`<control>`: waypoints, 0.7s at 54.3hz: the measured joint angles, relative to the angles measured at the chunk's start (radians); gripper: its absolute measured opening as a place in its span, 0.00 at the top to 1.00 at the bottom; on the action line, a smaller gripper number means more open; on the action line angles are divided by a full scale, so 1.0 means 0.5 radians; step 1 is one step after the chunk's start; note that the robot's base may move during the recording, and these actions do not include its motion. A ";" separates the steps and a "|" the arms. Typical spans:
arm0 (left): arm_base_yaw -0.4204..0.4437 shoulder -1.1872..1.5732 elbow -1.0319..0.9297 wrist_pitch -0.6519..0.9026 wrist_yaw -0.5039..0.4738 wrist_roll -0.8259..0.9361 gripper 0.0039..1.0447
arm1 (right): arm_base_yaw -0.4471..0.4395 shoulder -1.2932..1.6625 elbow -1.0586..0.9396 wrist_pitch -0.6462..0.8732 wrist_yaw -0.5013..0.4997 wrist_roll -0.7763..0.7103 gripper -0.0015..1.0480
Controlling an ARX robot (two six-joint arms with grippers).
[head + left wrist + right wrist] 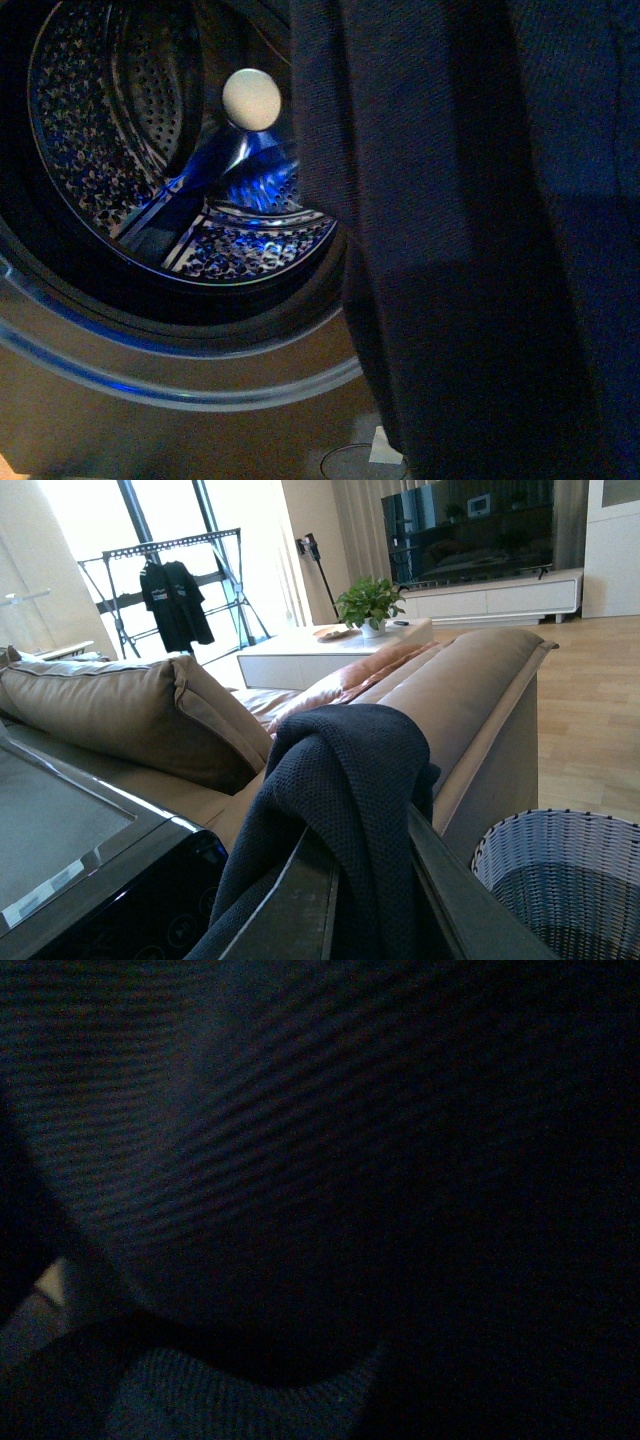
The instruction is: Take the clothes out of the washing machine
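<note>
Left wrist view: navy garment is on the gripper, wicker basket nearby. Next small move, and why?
Probably swing the left gripper toward the basket before releasing: the navy garment hangs bunched between its fingers, beside rather than over the basket, and the drum looks empty.

Wooden floor (pixel 590 710) carrying a woven basket (pixel 560 880) just beside the left tool (pixel 368 860); a sofa (pixel 450 690) and a white TV cabinet (pixel 490 598) stand well beyond it.

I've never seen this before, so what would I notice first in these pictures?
A big dark cloth hangs across the right of the front view, hiding much of it. Left of it, the shiny drum glows blue. In the left wrist view the cloth drapes over the left gripper, with a basket nearby.
</note>
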 joint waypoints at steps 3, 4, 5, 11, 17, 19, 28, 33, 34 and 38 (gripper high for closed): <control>0.000 0.000 0.000 0.000 0.000 -0.001 0.89 | -0.012 0.032 0.014 0.042 0.070 -0.017 0.18; 0.000 0.000 0.000 0.000 0.000 -0.001 0.89 | -0.015 0.038 0.016 0.053 0.083 -0.020 0.19; 0.000 0.000 0.000 -0.001 0.000 -0.001 0.89 | -0.024 0.049 0.021 0.072 0.101 -0.022 0.23; 0.000 0.000 0.000 -0.001 0.000 -0.001 0.89 | -0.060 0.071 0.027 0.144 0.171 -0.065 0.39; 0.000 0.000 0.000 0.000 0.001 -0.003 0.79 | -0.137 0.071 0.037 0.191 0.214 -0.087 0.58; 0.000 0.000 0.000 0.000 0.000 -0.003 0.74 | -0.170 0.071 0.049 0.201 0.226 -0.087 0.63; 0.000 0.000 0.000 0.000 0.001 -0.003 0.48 | -0.430 0.071 0.156 0.247 0.250 -0.038 0.88; 0.000 0.000 0.005 0.000 0.001 -0.003 0.36 | -0.589 0.074 0.227 0.245 0.228 0.011 0.96; 0.000 0.000 0.008 0.000 0.002 -0.002 0.33 | -0.637 0.075 0.249 0.240 0.217 0.032 0.96; 0.000 0.000 0.018 0.000 0.001 -0.002 0.21 | -0.786 0.077 0.319 0.208 0.150 0.089 0.96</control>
